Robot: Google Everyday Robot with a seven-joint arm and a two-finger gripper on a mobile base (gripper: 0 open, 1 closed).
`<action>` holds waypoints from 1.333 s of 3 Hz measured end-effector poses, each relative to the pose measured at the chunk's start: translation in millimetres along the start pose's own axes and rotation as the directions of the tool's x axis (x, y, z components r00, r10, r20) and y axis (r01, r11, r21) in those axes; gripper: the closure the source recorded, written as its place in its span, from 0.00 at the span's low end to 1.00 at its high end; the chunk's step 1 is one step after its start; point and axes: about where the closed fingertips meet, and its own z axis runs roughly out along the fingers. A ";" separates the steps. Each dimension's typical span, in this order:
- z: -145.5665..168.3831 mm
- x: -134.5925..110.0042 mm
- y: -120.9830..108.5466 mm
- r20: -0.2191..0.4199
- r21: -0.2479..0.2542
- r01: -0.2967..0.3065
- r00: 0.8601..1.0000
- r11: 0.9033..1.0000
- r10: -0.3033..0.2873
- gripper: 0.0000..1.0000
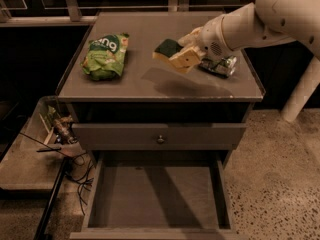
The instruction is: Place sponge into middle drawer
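The sponge (167, 49), dark green on top with pale yellow foam beneath, is held off the cabinet top (150, 84), casting a shadow below it. My gripper (177, 54) is shut on the sponge, its pale fingers (186, 58) clamped on the sponge's right side, the white arm reaching in from the upper right. The middle drawer (157, 196) stands pulled open at the bottom of the view, wide and shallow, its grey floor bare.
A light-green snack bag (105, 55) lies on the left of the cabinet top. A shiny green drink can (220, 65) lies at the right, under my arm. A closed drawer front with a round knob (160, 139) sits above the open drawer. Clutter and cables (62, 134) lie at left.
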 end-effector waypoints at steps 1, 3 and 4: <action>-22.6 14.8 16.8 -0.002 0.038 0.000 1.000 0.999 0.000 1.00; -60.3 77.4 80.4 -0.076 0.095 -0.013 0.997 0.995 0.020 1.00; -60.2 77.4 80.4 -0.076 0.095 -0.013 0.997 0.995 0.020 1.00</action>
